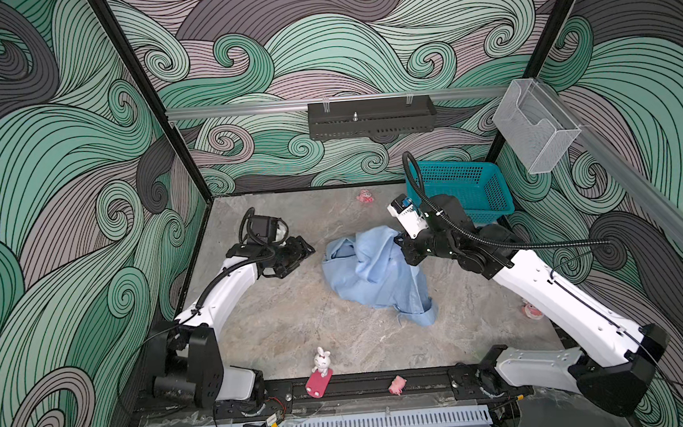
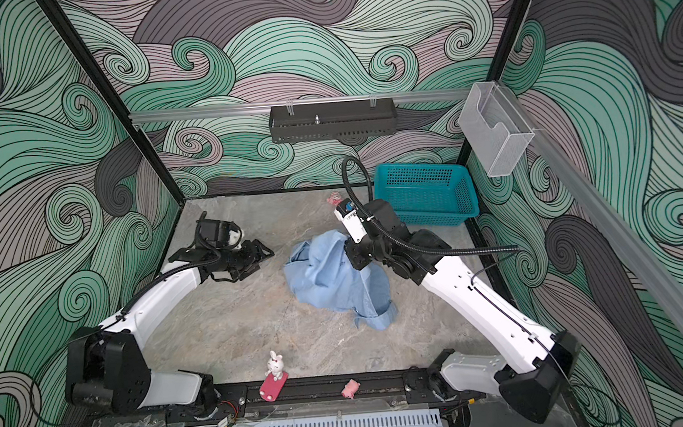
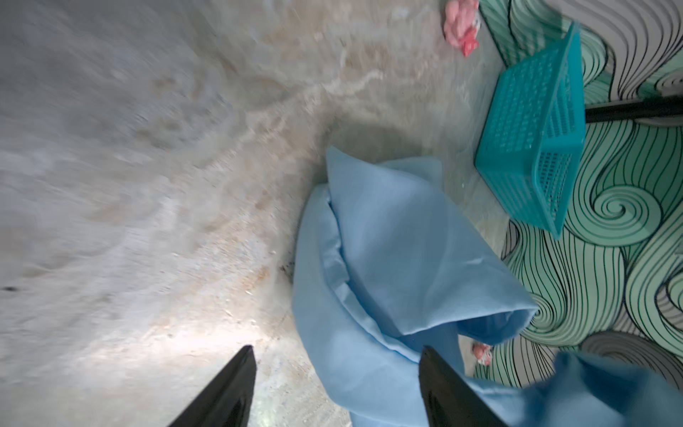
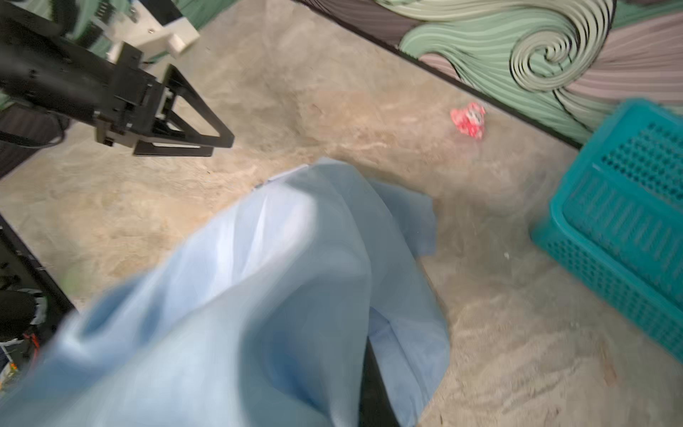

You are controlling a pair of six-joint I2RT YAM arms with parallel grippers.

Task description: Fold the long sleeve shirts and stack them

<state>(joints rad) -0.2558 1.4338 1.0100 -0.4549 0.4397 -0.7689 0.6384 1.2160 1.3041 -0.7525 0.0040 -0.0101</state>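
One light blue long sleeve shirt (image 1: pixel 373 270) (image 2: pixel 328 278) lies crumpled in the middle of the stone-look table, with a cuffed end trailing toward the front. My right gripper (image 1: pixel 398 241) (image 2: pixel 348 244) is shut on the shirt's far right edge and lifts a bunch of cloth. In the right wrist view the cloth (image 4: pixel 258 295) drapes over the jaws, and only one dark finger (image 4: pixel 373 392) shows. My left gripper (image 1: pixel 309 250) (image 2: pixel 269 253) (image 3: pixel 336 349) stands open just left of the shirt (image 3: pixel 388 258), a little apart from it, holding nothing. It also shows in the right wrist view (image 4: pixel 218 142).
A teal basket (image 1: pixel 463 188) stands at the back right, behind the right arm. A small pink toy (image 1: pixel 365 197) lies near the back wall and another (image 1: pixel 531 310) near the right arm. A rabbit figurine (image 1: pixel 321 362) and a pink pig (image 1: pixel 398 384) stand at the front edge.
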